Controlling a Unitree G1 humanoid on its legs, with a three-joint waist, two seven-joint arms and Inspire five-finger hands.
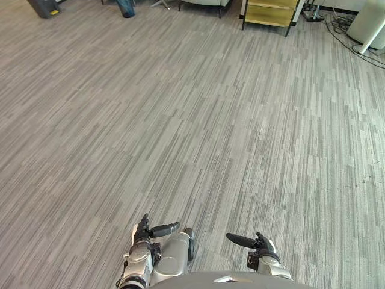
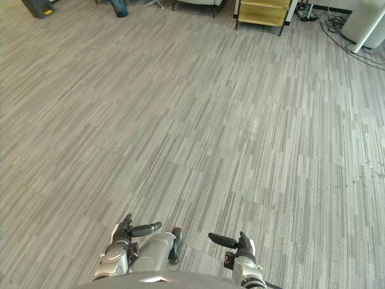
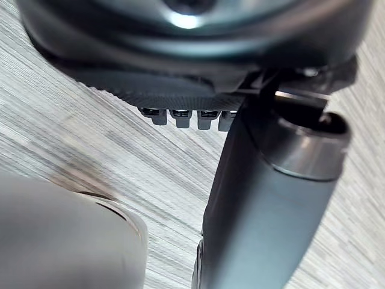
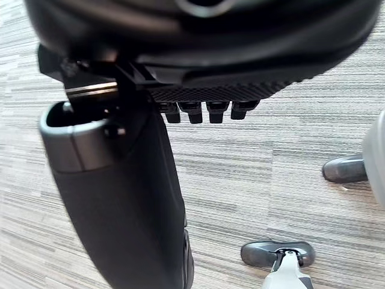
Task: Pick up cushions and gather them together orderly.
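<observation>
yellow shelf (image 1: 271, 15): cut off at top edge | dark bin (image 1: 42, 7): likewise

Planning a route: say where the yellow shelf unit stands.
The yellow shelf unit stands far ahead, right of centre, between a white seat and black floor cables.

Grey striped floor (image 1: 192, 132) stretched across the frame; left hand (image 1: 143, 233) and right hand (image 1: 260, 244) hung loose-fingered at bottom centre.

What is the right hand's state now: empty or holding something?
Empty. The right hand hangs over the floor, thumb out and fingers relaxed, nothing in them.
</observation>
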